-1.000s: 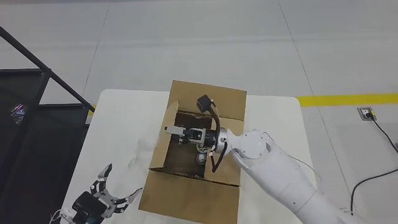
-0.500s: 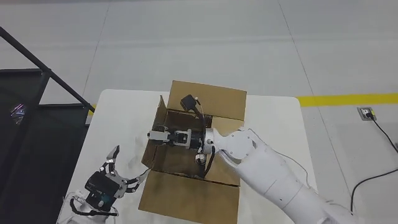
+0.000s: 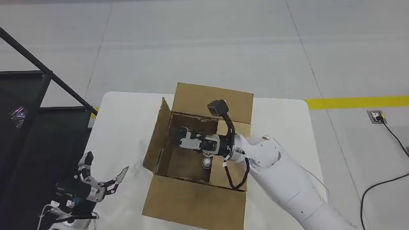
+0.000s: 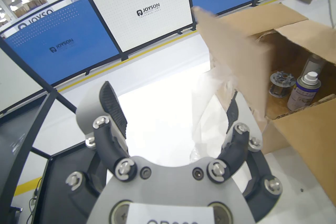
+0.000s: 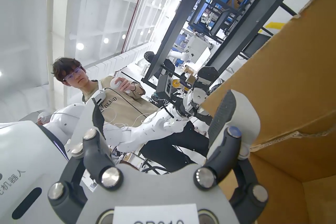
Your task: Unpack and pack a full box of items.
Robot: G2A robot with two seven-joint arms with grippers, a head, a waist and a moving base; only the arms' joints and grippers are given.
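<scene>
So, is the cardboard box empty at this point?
No, a spray can stands upright inside the box, beside a small round metal part.

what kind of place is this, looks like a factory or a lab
Probably a robotics test hall in an industrial building: a painted yellow floor line crosses the wide pale floor, blue and white partition panels fence off the area, and steel racks hold equipment in the background.

The box (image 3: 198, 201) sits on the table (image 3: 121, 121). A can (image 4: 303, 91) and a spool (image 4: 281, 80) stand side by side inside it, with the right gripper (image 3: 176, 135) in its opening. The left gripper (image 3: 105, 169) is left of the box.
</scene>
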